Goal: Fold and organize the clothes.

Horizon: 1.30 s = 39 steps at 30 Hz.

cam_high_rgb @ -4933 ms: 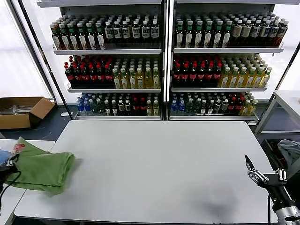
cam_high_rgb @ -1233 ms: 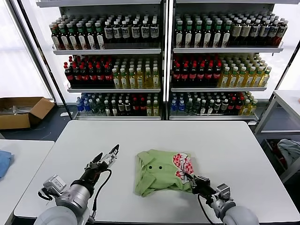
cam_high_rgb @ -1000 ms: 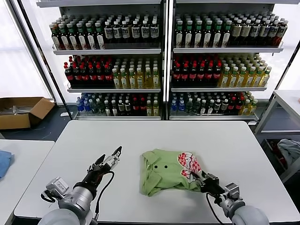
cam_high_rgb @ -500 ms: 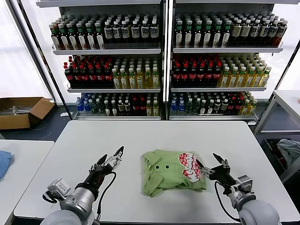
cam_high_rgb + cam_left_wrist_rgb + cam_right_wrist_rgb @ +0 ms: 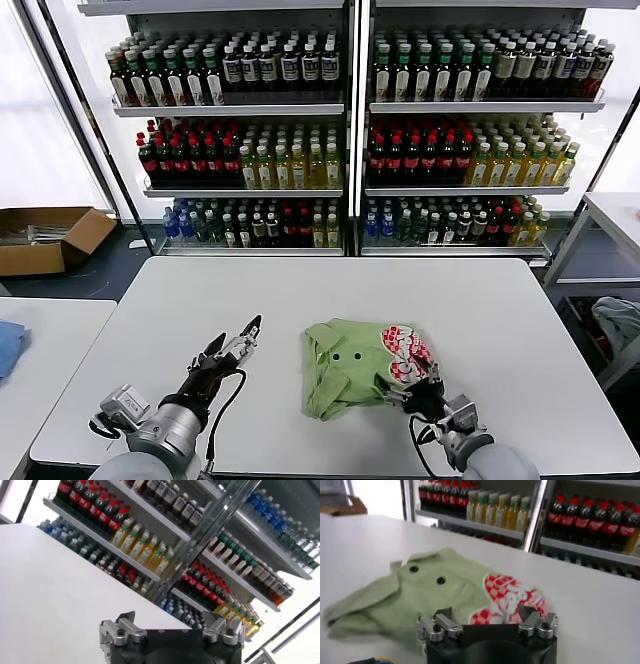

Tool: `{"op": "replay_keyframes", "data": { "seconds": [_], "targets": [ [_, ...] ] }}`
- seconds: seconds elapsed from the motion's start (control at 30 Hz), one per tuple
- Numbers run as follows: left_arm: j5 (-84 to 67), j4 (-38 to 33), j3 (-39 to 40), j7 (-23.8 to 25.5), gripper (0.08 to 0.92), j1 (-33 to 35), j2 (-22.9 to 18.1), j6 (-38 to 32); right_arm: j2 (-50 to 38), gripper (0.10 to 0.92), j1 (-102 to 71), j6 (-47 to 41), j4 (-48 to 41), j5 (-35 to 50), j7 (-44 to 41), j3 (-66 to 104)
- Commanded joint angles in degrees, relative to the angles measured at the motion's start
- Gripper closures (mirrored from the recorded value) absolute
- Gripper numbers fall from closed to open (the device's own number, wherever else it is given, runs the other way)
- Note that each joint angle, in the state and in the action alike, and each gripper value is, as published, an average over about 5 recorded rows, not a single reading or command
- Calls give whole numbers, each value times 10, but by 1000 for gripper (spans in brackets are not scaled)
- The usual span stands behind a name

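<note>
Head view showed the soft light green short-sleeved collared shirt (image 5: 355, 365), with small dark buttons and a red-and-white checkered print on its right part, lying bunched in a loose fold on the white rectangular table (image 5: 330, 290), a little right of the table's middle and toward the near edge. The right hand (image 5: 412, 398) sat low at the near right corner of the shirt, just beside the checkered patch; whether it touched the cloth could not be told from that view. From the right wrist view, the two fingers of the right hand (image 5: 487, 625) stood apart, with the shirt (image 5: 440, 595) lying on the table (image 5: 600, 615) just ahead of them and nothing clamped between them. The left hand (image 5: 232, 348) hovered over bare table to the left of the shirt, well apart from it, its thin fingers spread and pointing toward the shelves. In the left wrist view the left hand (image 5: 172, 632) again stood open and empty, over the plain white tabletop (image 5: 60, 580). Behind the table rose white metal shelves (image 5: 350, 110) packed with rows of dark, red-capped, yellow and blue bottles. A brown cardboard box (image 5: 45, 238) lay on the floor at far left, and a blue cloth (image 5: 8, 345) rested on a second white side table (image 5: 45, 375) at the left edge.
</note>
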Motion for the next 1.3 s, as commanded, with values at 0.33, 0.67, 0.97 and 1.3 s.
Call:
{"op": "replay_keyframes", "data": {
  "seconds": [0.33,0.67,0.97,1.3],
  "targets": [
    [5,3,8,2,177,-11,6,-1,41,203,45,16,76,45,73,-45],
    [9,4,15,2,177,-12,6,0,157,203,153,81,-156,7,74,-112],
    [8,8,3,4,177,-9,5,-2,161,203,163,20,-201,12,109,-120],
    [9,13,5,7,177,-16,7,-2,128,203,138,52,-54,79,116,-98]
  ]
}}
